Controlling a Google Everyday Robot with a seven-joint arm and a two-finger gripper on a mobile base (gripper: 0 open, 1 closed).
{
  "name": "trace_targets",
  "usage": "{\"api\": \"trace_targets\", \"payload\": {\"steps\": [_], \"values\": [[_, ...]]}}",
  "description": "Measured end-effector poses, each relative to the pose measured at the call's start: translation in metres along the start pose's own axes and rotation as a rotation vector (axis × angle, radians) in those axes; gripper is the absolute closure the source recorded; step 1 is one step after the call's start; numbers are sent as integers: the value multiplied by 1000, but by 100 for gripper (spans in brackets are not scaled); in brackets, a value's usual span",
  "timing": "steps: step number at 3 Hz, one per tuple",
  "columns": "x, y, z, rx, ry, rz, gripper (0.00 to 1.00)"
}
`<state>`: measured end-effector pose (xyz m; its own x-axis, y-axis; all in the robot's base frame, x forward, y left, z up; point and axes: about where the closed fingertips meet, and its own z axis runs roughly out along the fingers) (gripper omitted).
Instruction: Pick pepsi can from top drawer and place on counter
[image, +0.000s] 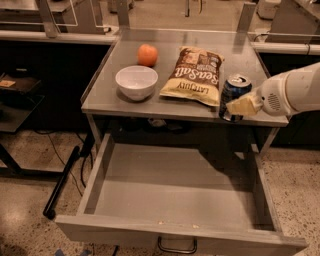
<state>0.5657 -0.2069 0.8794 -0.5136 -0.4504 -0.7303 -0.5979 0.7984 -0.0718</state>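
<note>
The pepsi can (233, 92), dark blue with a silver top, is held upright at the counter's front right edge. My gripper (238, 106) is shut on the can from the right, its pale fingers (244, 105) wrapped around the can's lower side. The white arm (295, 92) comes in from the right. The can's base is level with the counter (250, 55) surface, just right of the chip bag; I cannot tell whether it rests on it. The top drawer (175, 192) is pulled wide open below, with nothing in it. Its dark loop handle (177, 246) shows at the front centre.
On the counter lie a chip bag (194, 76), a white bowl (136, 82) and an orange (147, 55). A black side table stands on the left (20, 85) of the counter, a dark panel on the right. A dark pole (65, 177) leans on the floor left of the drawer.
</note>
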Motion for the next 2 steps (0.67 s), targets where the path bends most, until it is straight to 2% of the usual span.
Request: {"api": "trace_targets", "payload": {"steps": [1,2], "values": [[-17,-47,-19,113,17,12,100],[-17,-48,-19,113,17,13,100]]}}
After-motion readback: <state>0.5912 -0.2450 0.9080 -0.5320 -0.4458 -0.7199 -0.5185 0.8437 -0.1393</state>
